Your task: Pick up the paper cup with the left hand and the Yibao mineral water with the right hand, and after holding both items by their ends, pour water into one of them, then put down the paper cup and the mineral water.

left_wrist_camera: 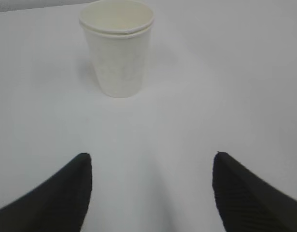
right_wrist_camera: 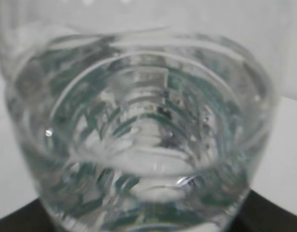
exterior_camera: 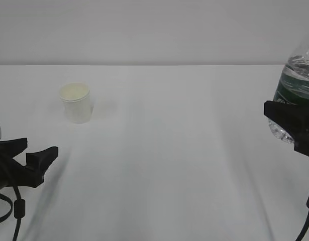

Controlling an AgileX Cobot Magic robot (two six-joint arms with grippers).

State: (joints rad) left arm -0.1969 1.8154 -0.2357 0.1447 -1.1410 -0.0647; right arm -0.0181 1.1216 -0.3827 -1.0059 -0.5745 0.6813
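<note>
Yibao mineral water (exterior_camera: pixel 297 80): top and right side cut off by frame | right tool (exterior_camera: pixel 295 125): far finger out of frame | left tool (exterior_camera: pixel 28 160): body cropped

Paper cup (exterior_camera: pixel 76 103): small, plain white, tapered, rolled rim, cream inside; upright and empty on the counter (exterior_camera: pixel 169 150), well left of the bottle.
Yibao mineral water (exterior_camera: pixel 295 95): clear ribbed bottle, dark green label band, water inside; held off the counter, tilted, clamped near its base by the right tool (exterior_camera: pixel 290 123).
</note>
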